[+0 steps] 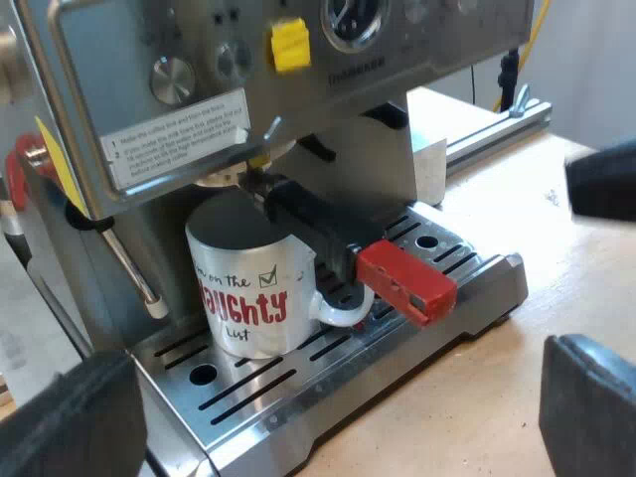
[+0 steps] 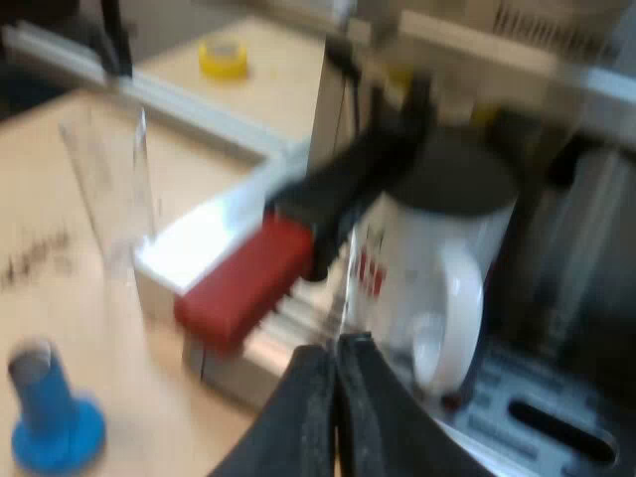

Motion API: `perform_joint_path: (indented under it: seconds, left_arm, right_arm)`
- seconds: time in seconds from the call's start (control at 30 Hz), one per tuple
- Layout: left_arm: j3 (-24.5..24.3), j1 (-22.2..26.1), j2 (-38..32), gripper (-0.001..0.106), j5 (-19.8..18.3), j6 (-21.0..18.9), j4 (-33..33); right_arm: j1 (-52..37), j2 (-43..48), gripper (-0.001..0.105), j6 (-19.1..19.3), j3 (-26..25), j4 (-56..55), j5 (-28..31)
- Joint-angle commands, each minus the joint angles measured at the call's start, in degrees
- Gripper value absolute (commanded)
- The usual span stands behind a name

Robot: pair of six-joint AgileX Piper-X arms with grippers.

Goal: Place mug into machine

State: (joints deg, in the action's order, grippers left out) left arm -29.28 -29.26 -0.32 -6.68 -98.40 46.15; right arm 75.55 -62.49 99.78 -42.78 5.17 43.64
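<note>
Right end effector: fingers pressed together, empty, just short of the mug handle. Left end effector: spread wide, empty, off the drip tray lip. Mug stands on the tray under the locked holder. Looks placed, so next move is a straight retreat. Watch the holder's red end, blue tamper and measuring glass; bare worktop gives room
</note>
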Motion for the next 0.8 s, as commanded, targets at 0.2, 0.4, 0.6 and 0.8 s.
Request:
perform_joint_path:
  seconds: [0.2,0.4,0.6,0.8]
  left_arm:
    - [-0.4,-0.2,-4.7,0.081,-2.0,-0.6,-4.0]
    - [-0.6,-0.2,-4.7,0.081,-4.8,-0.6,-6.1]
    - [-0.6,-0.2,-4.7,0.081,-4.8,-0.6,-6.1]
    - [-0.6,-0.2,-4.7,0.081,-4.8,-0.6,-6.0]
  right_arm:
    - [-0.2,-3.1,0.000,0.5,-6.4,3.6,2.8]
    - [-4.2,-9.0,0.000,0.3,-11.9,3.9,2.3]
    - [-9.5,-14.6,0.000,0.3,-17.2,4.9,-2.6]
    - [-11.4,-19.3,0.000,0.8,-21.4,5.2,-3.8]
